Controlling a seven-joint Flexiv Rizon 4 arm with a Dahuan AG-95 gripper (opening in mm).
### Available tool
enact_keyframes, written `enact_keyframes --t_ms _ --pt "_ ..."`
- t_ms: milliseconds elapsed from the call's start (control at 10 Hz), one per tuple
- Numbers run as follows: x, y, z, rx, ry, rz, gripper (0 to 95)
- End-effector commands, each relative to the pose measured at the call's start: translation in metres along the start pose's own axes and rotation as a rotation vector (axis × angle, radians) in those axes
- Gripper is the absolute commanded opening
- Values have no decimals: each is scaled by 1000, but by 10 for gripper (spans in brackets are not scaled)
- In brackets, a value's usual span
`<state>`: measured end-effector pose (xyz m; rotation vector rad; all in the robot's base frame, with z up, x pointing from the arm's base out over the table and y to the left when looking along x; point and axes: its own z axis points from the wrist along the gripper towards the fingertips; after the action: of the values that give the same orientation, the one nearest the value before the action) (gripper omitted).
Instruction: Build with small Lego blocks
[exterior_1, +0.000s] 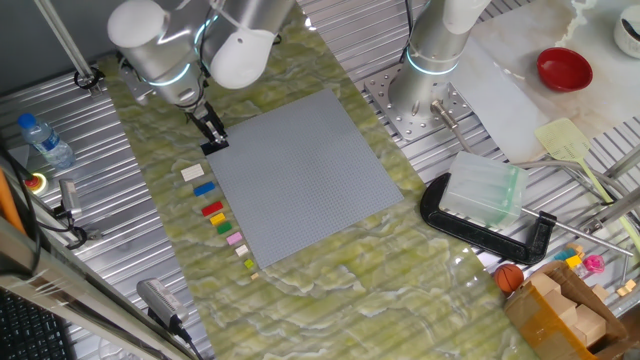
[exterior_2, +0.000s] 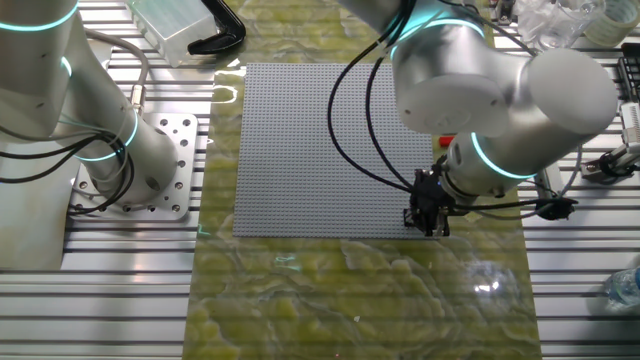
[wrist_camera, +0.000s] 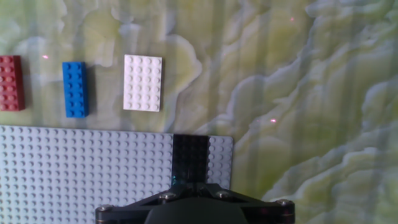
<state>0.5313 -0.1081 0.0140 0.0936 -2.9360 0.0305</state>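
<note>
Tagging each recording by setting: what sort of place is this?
Likely a robotics lab bench: two robot arms, one bolted to a slatted aluminium table, a grey Lego baseplate, and a clamp amid clutter.

A black block (wrist_camera: 190, 158) sits on the grey plate (wrist_camera: 81, 171) near its corner, with white (wrist_camera: 142, 83), blue (wrist_camera: 75, 89) and red (wrist_camera: 10, 82) blocks beside it.

The black block (wrist_camera: 190, 159) sits on the grey baseplate (wrist_camera: 81, 168) near its corner. Just off the baseplate's edge lie the white (wrist_camera: 142, 83), blue (wrist_camera: 75, 89) and red (wrist_camera: 10, 82) blocks flat, studs up; green, yellow and pink continue that row.
</note>
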Motion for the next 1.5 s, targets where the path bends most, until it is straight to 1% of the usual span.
enact_keyframes --t_ms 100,200,400,600,700,900,1000,1200,1300,1500 --pt "-3 2 65 14 1 -2 0" --pt "-4 3 70 10 -8 0 0" --pt "-5 3 72 12 -11 1 0" --pt "-4 3 68 9 -10 -1 0" --pt "-3 3 64 4 -8 0 0" --pt "3 2 40 0 7 -5 0" --pt "5 2 33 0 11 -7 0" --pt "10 5 1 0 17 -14 0" --pt "14 9 -13 5 16 -22 0" --pt "21 14 -28 5 14 -34 0"
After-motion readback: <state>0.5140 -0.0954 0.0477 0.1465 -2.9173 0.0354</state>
